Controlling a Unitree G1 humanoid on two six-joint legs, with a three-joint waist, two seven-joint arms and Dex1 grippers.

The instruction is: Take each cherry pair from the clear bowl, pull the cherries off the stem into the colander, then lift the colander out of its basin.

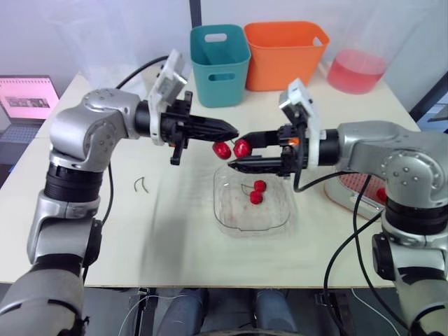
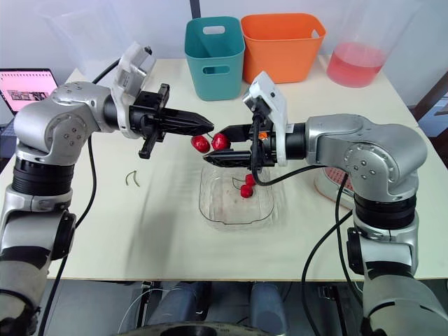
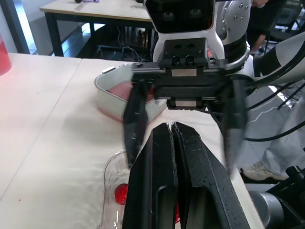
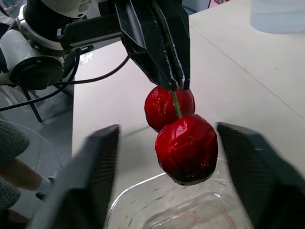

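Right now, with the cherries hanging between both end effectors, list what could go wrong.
1. The left end effector pinches only the thin stem of the red cherry pair; a tug might slip it free.
2. The pair hangs over the clear plastic bowl, not the red colander, so freed cherries would likely fall back in.
3. The open right end effector flanks one cherry; a hard squeeze could crush it.
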